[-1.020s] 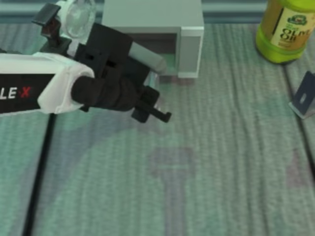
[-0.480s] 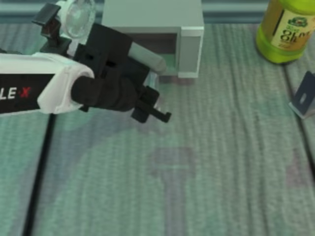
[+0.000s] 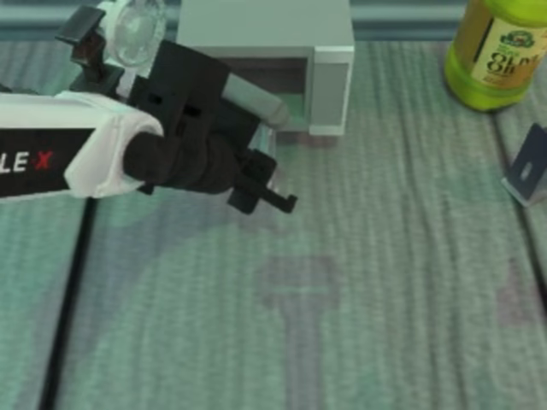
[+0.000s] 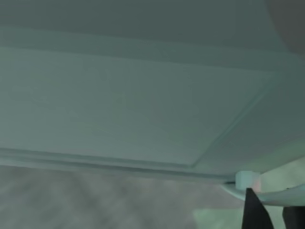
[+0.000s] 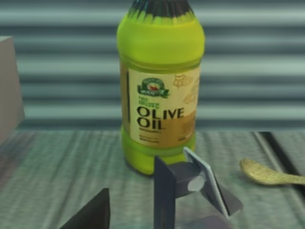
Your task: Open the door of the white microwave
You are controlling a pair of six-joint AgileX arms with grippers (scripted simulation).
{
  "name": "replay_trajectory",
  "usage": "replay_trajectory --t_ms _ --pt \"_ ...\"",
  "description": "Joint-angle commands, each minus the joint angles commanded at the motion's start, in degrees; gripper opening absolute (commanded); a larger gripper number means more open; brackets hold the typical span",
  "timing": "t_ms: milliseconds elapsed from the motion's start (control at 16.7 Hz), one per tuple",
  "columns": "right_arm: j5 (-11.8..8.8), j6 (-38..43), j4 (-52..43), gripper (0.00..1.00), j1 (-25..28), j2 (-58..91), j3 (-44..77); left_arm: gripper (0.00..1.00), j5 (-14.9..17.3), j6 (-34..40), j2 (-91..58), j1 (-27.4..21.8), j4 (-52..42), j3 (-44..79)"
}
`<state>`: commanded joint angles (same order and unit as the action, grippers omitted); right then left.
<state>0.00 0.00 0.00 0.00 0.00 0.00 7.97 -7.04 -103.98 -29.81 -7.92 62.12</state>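
From above, the left gripper [image 3: 275, 190] sits at the worktop's [image 3: 359, 282] back left, beside the swung-out door [image 3: 255, 99] of the white microwave [image 3: 282, 38], its cavity showing; whether its jaws are apart or together cannot be told. The left wrist view alone fills with the door's pale greyish panel. The olive oil bottle [image 3: 496, 51] stands back right. The right wrist view shows a small blue-grey stand [image 5: 195, 188], a spoon [image 5: 267, 174] and the right gripper's dark fingertip [image 5: 93, 214]

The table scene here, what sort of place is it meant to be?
Probably a make-believe kitchen tabletop, computer-rendered: a white microwave, an olive oil bottle and a spoon sit on a wooden table.
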Motion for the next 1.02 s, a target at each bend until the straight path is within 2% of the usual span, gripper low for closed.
replay_trajectory --t_ms 480,1020 --pt "0.0 0.0 0.0 1.00 0.0 0.0 0.0 0.00 2.4 -2.9 0.9 1.2 -0.3 -1.0" --pt "0.0 0.0 0.0 1.00 0.0 0.0 0.0 0.00 2.4 -2.9 0.9 1.2 -0.3 -1.0"
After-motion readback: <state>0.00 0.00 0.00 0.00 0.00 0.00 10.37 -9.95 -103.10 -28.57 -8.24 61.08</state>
